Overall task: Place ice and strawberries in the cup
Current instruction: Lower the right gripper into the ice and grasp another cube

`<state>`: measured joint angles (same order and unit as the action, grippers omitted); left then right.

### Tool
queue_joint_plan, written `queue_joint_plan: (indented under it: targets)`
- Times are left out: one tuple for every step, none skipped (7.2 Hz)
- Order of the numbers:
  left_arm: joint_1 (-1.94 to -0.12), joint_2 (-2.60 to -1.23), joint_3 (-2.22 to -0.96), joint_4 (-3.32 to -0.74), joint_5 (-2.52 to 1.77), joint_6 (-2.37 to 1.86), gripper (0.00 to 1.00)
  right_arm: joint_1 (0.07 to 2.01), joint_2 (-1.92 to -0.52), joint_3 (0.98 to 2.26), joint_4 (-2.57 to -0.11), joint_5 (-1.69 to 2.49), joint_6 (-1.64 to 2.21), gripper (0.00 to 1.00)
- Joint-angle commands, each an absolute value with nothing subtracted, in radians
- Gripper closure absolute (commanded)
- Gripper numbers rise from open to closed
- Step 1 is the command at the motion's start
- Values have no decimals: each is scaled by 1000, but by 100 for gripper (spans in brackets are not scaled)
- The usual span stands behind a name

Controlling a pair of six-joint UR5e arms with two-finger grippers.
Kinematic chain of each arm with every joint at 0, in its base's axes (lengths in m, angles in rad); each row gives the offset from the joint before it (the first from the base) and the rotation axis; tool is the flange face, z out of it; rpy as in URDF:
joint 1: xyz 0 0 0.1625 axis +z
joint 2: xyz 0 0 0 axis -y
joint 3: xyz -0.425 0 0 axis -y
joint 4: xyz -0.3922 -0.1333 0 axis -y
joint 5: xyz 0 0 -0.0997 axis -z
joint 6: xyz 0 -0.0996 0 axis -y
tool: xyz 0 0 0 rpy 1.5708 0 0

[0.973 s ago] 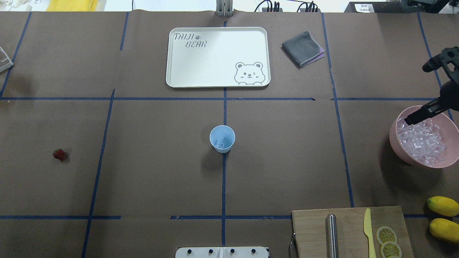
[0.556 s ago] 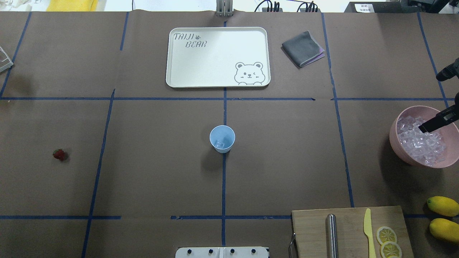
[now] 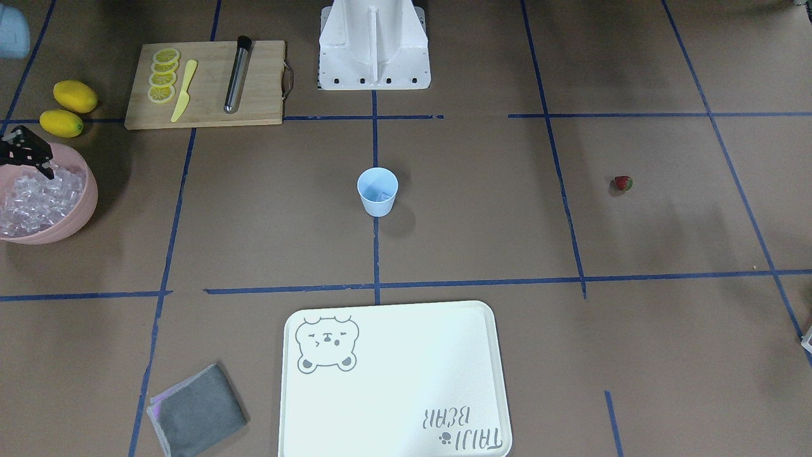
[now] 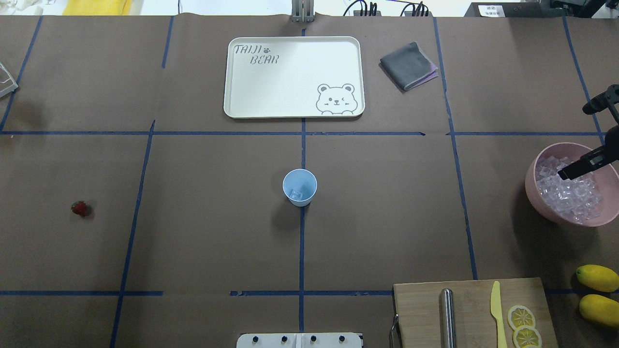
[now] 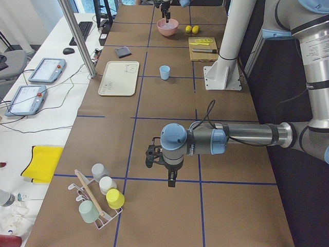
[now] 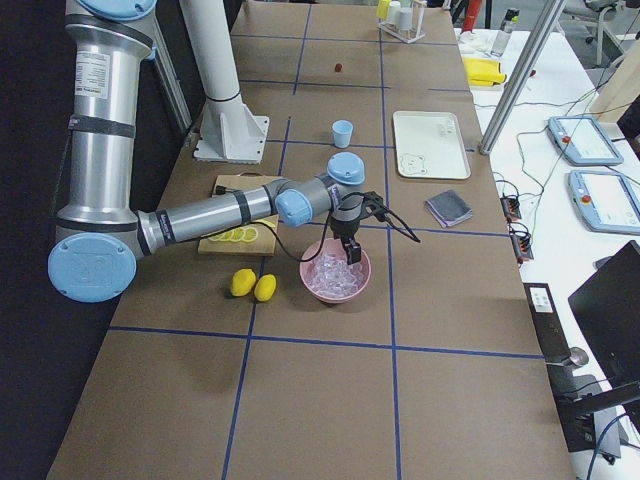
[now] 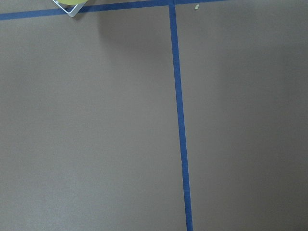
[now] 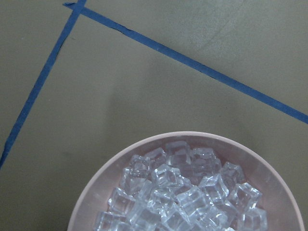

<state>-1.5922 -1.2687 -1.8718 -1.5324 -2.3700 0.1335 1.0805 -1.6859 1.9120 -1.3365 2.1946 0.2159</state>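
The ice (image 4: 573, 195) lies heaped in a pink bowl (image 4: 532, 188) that sits on the right part of the desk. The right gripper (image 6: 350, 256) hangs over that heap, pointing down at the cubes. I cannot tell how wide its jaws stand, or whether they touch or hold a cube (the right wrist view shows only the bowl and its ice, no fingers).

The cup (image 4: 300, 187) stands upright at the middle of the desk, mouth up, with something clear and cube-like at its bottom. The strawberry (image 4: 80, 208) lies alone on the brown paper toward the left edge, well apart from the cup.

The left gripper (image 5: 170, 182) shows only in the view from the desk's left end. It points down above bare paper, near a rack of cups (image 5: 100, 198) at the left edge. Its jaws cannot be judged from there.

A white bear tray (image 4: 290, 77) lies at the middle of the far edge, with a folded grey cloth (image 4: 408, 65) just beside it toward the right. On the robot's edge, toward the right corner, a wooden board (image 4: 420, 304) carries a metal rod (image 4: 447, 316), a yellow knife (image 4: 496, 309) and lemon slices (image 4: 521, 317). Two whole lemons (image 4: 597, 278) lie between the board and the right edge.
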Motion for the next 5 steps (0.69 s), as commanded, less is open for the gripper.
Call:
queue_joint_plan:
  targets:
    - [-1592, -1267, -1873, -1532, -2370, 133, 0, 1033, -1686, 1908, -1327, 2189, 226, 3]
    - [-1592, -1269, -1873, -1532, -2370, 133, 0, 1019, -1686, 1907, -1327, 2186, 224, 3]
    - [-1592, -1267, -1873, -1532, -2370, 133, 0, 1011, -1692, 1905, -1327, 2186, 215, 4]
    - [-1592, -1269, -1871, -1532, -2370, 133, 0, 1008, -1701, 1905, -1327, 2187, 203, 5]
    - [-1592, -1269, -1871, -1532, -2370, 133, 0, 1006, -1701, 1905, -1327, 2187, 195, 5]
